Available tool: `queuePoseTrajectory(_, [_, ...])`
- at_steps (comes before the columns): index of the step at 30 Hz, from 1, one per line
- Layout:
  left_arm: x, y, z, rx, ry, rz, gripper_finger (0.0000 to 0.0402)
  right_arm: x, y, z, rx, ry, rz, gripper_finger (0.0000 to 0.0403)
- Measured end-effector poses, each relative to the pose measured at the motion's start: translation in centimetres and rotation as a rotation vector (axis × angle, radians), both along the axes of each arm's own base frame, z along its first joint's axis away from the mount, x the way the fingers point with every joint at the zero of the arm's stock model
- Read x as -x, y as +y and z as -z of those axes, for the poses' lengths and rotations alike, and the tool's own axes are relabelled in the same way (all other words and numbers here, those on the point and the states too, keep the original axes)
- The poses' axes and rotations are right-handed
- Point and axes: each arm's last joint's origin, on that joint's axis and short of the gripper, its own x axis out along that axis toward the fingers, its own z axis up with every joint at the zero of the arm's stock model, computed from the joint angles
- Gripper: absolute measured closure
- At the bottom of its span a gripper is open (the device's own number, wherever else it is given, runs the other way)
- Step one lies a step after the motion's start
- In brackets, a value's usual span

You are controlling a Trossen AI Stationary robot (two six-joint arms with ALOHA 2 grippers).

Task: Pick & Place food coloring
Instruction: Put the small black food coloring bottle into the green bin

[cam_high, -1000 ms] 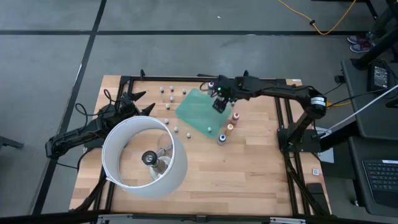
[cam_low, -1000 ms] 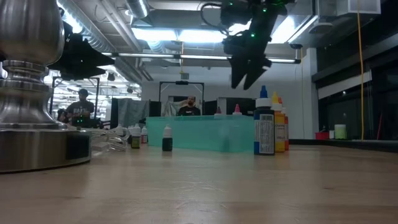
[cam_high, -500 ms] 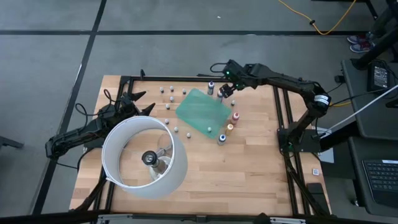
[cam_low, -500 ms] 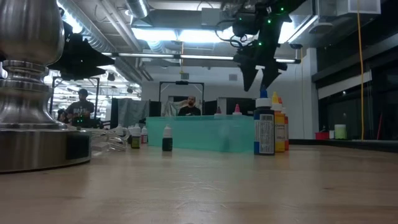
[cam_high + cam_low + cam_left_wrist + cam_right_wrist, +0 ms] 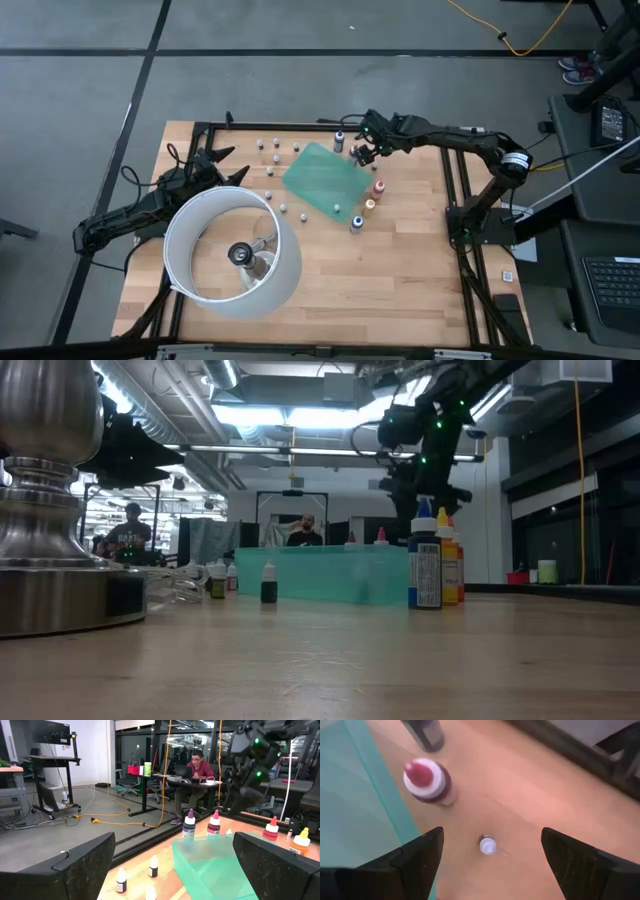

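Note:
Several tiny food coloring bottles stand upright on the wooden table around a translucent green box [image 5: 322,178]. A dark one [image 5: 339,140] and a pink-capped one [image 5: 427,780] are at the box's far side. Red [image 5: 378,187], orange [image 5: 369,206] and blue [image 5: 357,223] ones line its right side, and pale ones [image 5: 276,150] are scattered to its left. My right gripper [image 5: 362,153] hovers open above the far right corner of the box. It points down, with a small white-capped bottle [image 5: 487,845] below the gap between its fingers [image 5: 491,834]. My left gripper [image 5: 225,165] waits open at the table's left.
A big white ring lamp [image 5: 232,250] fills the table's near left; its metal base [image 5: 50,510] blocks the left of the low view. A black frame [image 5: 455,190] borders the table. Bare wood lies at the near right. People sit in the room beyond the table.
My right gripper has moved from over the green box toward the table's far right. It has turned and come down a little over the bottles at the box's far right corner, staying open. Bottles and box have not moved.

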Motion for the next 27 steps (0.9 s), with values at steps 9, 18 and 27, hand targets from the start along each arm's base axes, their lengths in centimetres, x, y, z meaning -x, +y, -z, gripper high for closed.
queuePoseTrajectory(9, [0.0, 0.0, 0.0, 0.0, 0.0, 0.0, 0.0002, 0.6, 0.4, 2.9, -0.016, -0.011, 0.009, 0.0067])
queuePoseTrajectory(18, [0.0, 0.0, 0.0, 0.0, 0.0, 0.0, 0.0002, 0.7, 0.5, 5.1, -0.04, -0.013, -0.003, 0.0067])
queuePoseTrajectory(27, [0.0, 0.0, 0.0, 0.0, 0.0, 0.0, 0.0002, 0.3, 0.2, 6.5, -0.067, 0.006, -0.024, 0.0067])
